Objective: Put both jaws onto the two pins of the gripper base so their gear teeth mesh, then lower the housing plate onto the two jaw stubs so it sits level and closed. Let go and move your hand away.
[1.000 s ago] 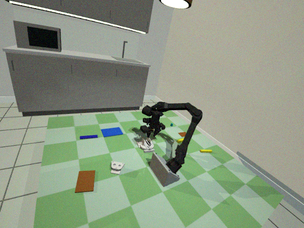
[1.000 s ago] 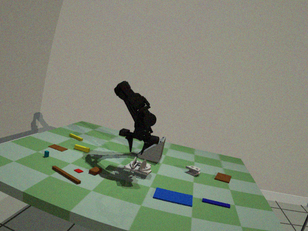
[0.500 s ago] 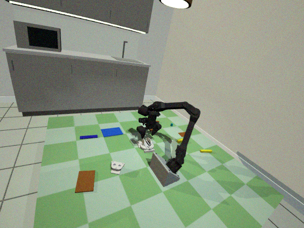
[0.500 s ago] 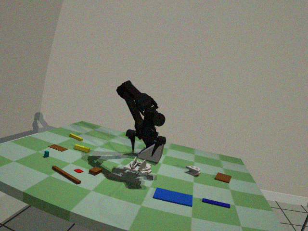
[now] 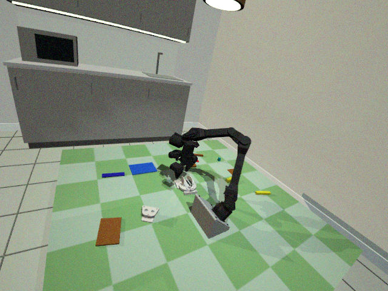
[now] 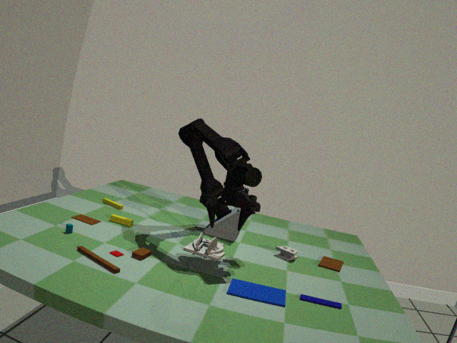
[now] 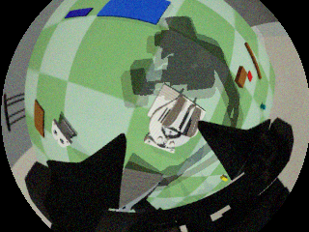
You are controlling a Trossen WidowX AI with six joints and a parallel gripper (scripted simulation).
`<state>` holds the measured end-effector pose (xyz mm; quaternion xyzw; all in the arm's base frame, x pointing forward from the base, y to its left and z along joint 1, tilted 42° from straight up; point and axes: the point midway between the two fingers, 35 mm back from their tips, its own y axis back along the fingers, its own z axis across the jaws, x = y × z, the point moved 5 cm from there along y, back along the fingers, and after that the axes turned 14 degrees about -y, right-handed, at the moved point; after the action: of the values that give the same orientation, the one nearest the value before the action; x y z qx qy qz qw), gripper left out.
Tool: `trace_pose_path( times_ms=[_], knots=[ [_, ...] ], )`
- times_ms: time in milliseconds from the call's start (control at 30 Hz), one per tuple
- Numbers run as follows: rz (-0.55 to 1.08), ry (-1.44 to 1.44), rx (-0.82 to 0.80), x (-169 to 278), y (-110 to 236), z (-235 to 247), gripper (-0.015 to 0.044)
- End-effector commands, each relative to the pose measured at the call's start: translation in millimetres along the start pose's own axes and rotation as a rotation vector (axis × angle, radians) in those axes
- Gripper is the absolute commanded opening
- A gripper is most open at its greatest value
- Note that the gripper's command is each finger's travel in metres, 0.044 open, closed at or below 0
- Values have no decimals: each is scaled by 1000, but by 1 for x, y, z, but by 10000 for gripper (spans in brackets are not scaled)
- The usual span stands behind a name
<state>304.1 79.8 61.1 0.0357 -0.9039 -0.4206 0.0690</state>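
The white gripper base lies on the checkered mat in front of the arm. Two brownish-white jaws stand side by side on it, one jaw and the other jaw. Whether their gear teeth mesh is too small to tell. The white housing plate, with two round holes, lies apart from the base, on the mat. My gripper is open and empty, above the base and clear of the jaws.
A grey slanted block stands at the arm's foot. A blue plate, a dark blue bar and a brown plate lie around. Brown, red, yellow and teal pieces lie on the other side.
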Motion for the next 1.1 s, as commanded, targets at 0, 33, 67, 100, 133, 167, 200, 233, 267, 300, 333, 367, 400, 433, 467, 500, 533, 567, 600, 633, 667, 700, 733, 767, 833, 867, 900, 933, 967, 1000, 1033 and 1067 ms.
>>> trace_pose_path(
  times_ms=[0,33,67,100,133,167,200,233,267,300,333,367,400,433,467,500,533,567,600,633,667,700,733,767,833,867,900,933,967,1000,1033,1067],
  knots=[
    [8,122,-9,-1,1,16,440],
    [8,146,-11,-2,2,19,440],
    [8,171,-12,-2,2,22,440],
    [8,195,-14,-2,3,24,440],
    [7,219,-15,-2,3,27,440],
    [7,244,-17,-2,4,30,440],
    [7,268,-18,-2,4,33,440],
    [7,293,-20,-2,5,36,440],
    [6,317,-21,-2,5,39,440],
    [6,341,-22,-2,6,42,440],
    [6,366,-24,-2,6,45,440],
    [6,390,-25,-2,7,48,440],
    [5,415,-26,-2,7,51,440],
    [5,439,-27,-2,8,54,440],
    [5,463,-28,-1,8,57,440],
    [5,488,-30,-1,9,60,440],
    [4,512,-31,-1,9,63,440],
    [4,536,-32,-1,10,66,440],
    [4,561,-33,0,10,69,440],
    [4,585,-34,0,11,72,440],
    [3,609,-35,0,11,75,440],
    [3,634,-36,1,11,77,440],
    [3,658,-37,1,12,80,440],
    [3,682,-38,1,12,83,440],
    [3,731,-39,2,13,89,440],
    [2,755,-40,3,13,92,440],
    [2,780,-41,4,14,95,440],
    [2,804,-42,4,14,98,440],
    [2,829,-43,5,15,101,440],
    [2,854,-44,5,15,104,440],
    [2,878,-44,6,15,107,440],
    [2,903,-45,7,15,110,440]
  ],
)
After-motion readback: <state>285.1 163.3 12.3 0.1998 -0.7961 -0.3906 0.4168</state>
